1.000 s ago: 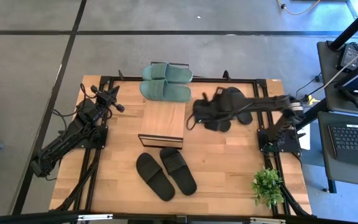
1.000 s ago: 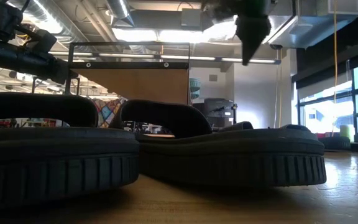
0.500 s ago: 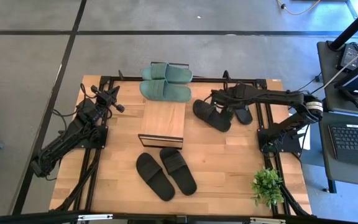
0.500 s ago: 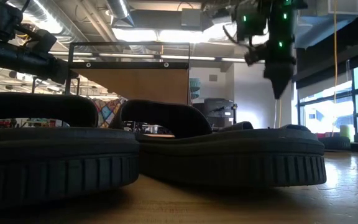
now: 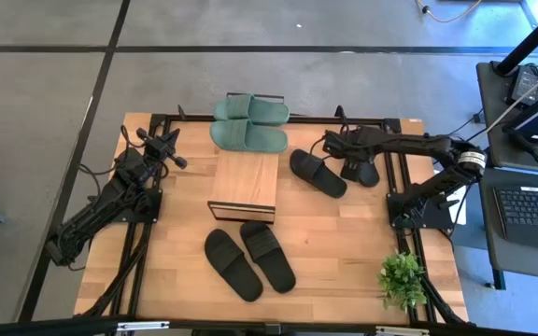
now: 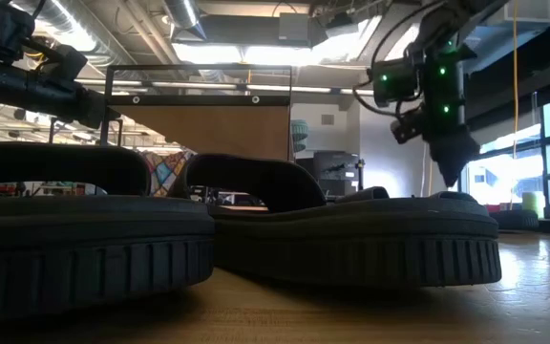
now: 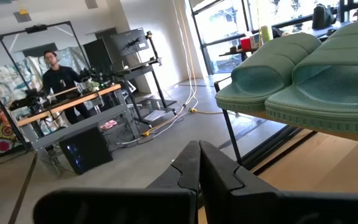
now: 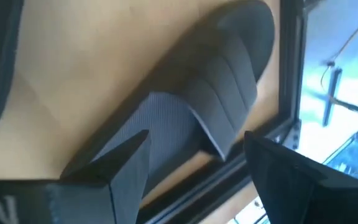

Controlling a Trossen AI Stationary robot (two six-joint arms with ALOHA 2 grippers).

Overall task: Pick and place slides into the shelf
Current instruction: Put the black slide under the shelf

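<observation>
The right pincer (image 5: 331, 147) is out over the far right part of the bench (image 5: 344, 252), hovering low above a pair of black slides, its fingers (image 8: 123, 163) spread apart with nothing between them. One black slide (image 5: 318, 173) lies angled just right of the shelf (image 5: 245, 183), and its partner (image 5: 362, 168) sits beside it against the black frame rail at the far edge; through the wrist camera that second slide's ribbed strap (image 8: 229, 81) fills the gap between the open fingers, but whether they touch it, I cannot tell. From bench height the arm hangs down with green lights glowing, tip pointed at the slides (image 6: 447, 205). The shelf stands near the middle of the bench, wood top bare toward the near end. On it, at the far end, the two green slides (image 5: 248, 123) lie side by side, and they show up close in the left wrist camera (image 7: 303, 81). Another black pair (image 5: 248, 259) rests toward the near edge, in front of the shelf. The left pincer (image 5: 171, 149) waits over the left edge, fingers (image 7: 197, 168) pressed together, holding nothing.
</observation>
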